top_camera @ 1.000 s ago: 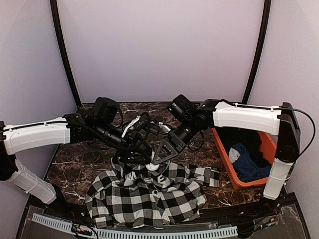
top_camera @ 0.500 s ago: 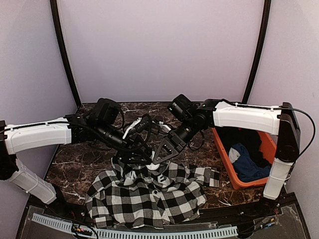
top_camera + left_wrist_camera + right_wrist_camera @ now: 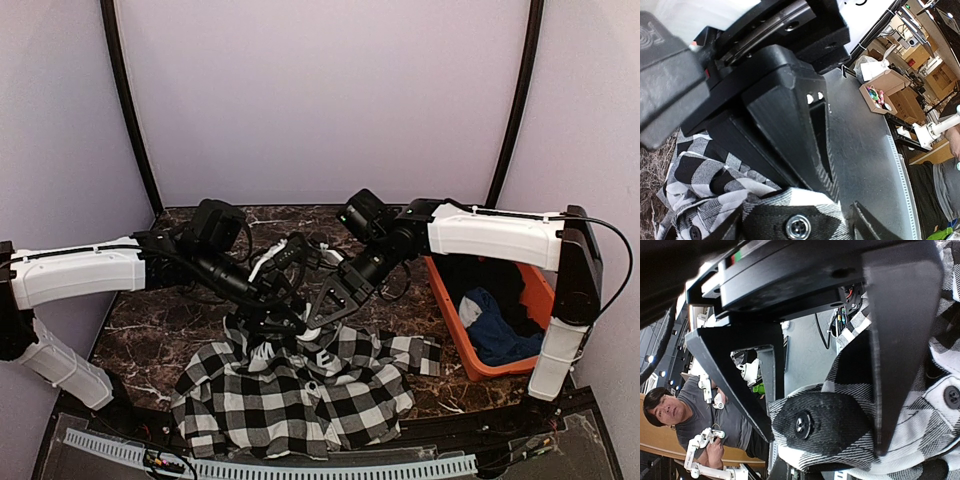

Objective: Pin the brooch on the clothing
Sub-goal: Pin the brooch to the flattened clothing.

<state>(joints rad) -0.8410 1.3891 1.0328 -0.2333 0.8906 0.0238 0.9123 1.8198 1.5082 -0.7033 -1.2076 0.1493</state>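
Desk point(image 3: 150, 330): dark marble top, carrying all items.

The clothing point(image 3: 300, 400): checked shirt, crumpled at the near centre of the desk. Its far edge rises to a peak under both hands.

Orange bin point(image 3: 447, 312): on the right, well apart from the work. It holds a dark blue garment point(image 3: 495, 332), which is not involved.

Right hand point(image 3: 312, 318): clenched on the raised fold of the shirt. This is judged to keep the cloth off the desk and taut for pinning.

Left hand point(image 3: 280, 310): just beside the right. Its jaws stand apart on either side of the same fold; whether they press it cannot be told.

Small round metal stud point(image 3: 797, 227): sits on the fold between the left jaws. It is possibly the brooch, unconfirmed.

Pinning is judged in hand, not complete.
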